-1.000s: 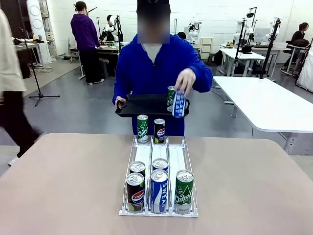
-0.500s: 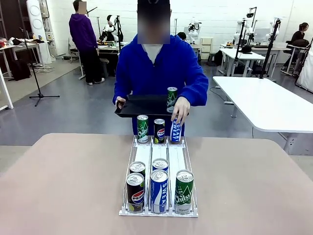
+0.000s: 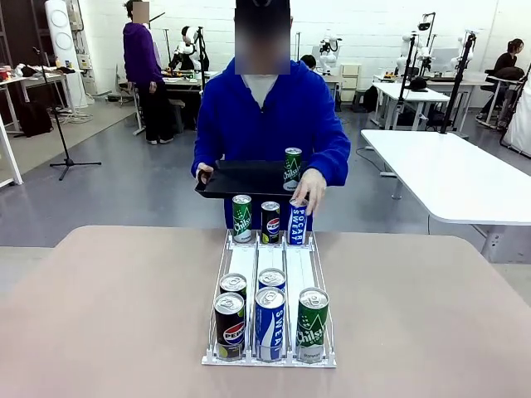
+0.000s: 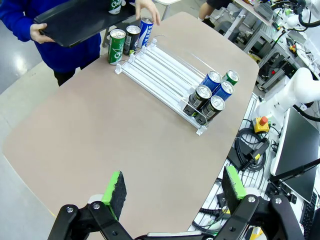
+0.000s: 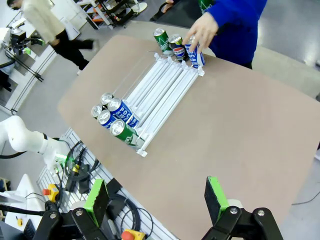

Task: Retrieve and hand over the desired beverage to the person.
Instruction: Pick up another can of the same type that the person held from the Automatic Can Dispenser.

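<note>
Beige table (image 3: 108,315), can rack (image 3: 299,265), grey lab floor (image 3: 124,191)

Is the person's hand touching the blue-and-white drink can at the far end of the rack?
Touching. In the front view the person's hand sits on top of the blue-and-white drink can, with no gap between them.

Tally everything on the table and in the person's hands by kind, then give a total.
Cans: 9
Rack: 1
Tray: 1
Total: 11
</note>
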Action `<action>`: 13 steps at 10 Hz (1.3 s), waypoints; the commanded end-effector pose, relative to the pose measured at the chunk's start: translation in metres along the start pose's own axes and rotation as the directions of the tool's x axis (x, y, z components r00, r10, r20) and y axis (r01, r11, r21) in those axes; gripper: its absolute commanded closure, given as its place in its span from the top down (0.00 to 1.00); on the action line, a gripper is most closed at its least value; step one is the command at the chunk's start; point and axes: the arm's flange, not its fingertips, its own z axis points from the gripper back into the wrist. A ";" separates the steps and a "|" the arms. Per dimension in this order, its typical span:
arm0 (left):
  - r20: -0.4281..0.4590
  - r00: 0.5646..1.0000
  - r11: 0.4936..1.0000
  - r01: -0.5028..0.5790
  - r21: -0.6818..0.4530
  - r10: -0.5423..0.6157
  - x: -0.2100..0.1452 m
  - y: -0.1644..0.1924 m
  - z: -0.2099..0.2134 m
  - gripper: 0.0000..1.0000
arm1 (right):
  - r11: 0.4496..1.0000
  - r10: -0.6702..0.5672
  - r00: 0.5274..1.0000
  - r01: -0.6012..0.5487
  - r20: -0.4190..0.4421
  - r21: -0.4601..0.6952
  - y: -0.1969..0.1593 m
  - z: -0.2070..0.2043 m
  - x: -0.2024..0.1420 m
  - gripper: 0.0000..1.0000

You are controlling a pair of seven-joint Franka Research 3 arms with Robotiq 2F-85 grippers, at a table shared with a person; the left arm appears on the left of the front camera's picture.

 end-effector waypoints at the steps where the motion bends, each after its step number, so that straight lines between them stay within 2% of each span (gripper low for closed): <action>1: 0.019 1.000 1.000 0.024 -0.011 -0.024 0.000 0.000 0.001 1.00 | 1.000 0.002 1.000 -0.002 -0.007 0.007 0.002 0.001 0.000 1.00; 4: 0.000 1.000 1.000 0.000 0.000 0.000 0.000 0.000 0.000 1.00 | 1.000 0.002 1.000 -0.002 -0.007 0.007 0.002 0.001 0.000 1.00; 5: -0.102 0.994 0.999 0.037 0.040 -0.033 0.018 -0.022 -0.022 1.00 | 1.000 0.002 1.000 -0.002 -0.007 0.007 0.002 0.001 0.000 1.00; 7: -0.277 0.956 0.987 0.130 0.090 -0.101 0.046 -0.070 -0.061 1.00 | 1.000 0.002 1.000 -0.002 -0.007 0.007 0.002 0.001 0.000 1.00; 9: -0.458 0.880 0.969 0.208 0.136 -0.125 0.065 -0.137 -0.108 1.00 | 1.000 0.002 1.000 -0.002 -0.007 0.007 0.002 0.001 0.000 1.00; 10: -0.475 0.880 0.961 0.153 0.230 -0.026 0.072 -0.166 -0.134 1.00 | 1.000 0.002 1.000 -0.002 -0.007 0.007 0.002 0.001 0.000 1.00; 12: -0.478 0.867 0.961 -0.006 0.276 0.143 0.076 -0.220 -0.190 1.00 | 1.000 0.002 1.000 -0.002 -0.007 0.007 0.002 0.001 0.000 1.00; 13: -0.407 0.886 0.934 -0.075 0.349 0.223 0.072 -0.245 -0.224 1.00 | 1.000 0.002 1.000 -0.002 -0.007 0.007 0.002 0.001 0.000 1.00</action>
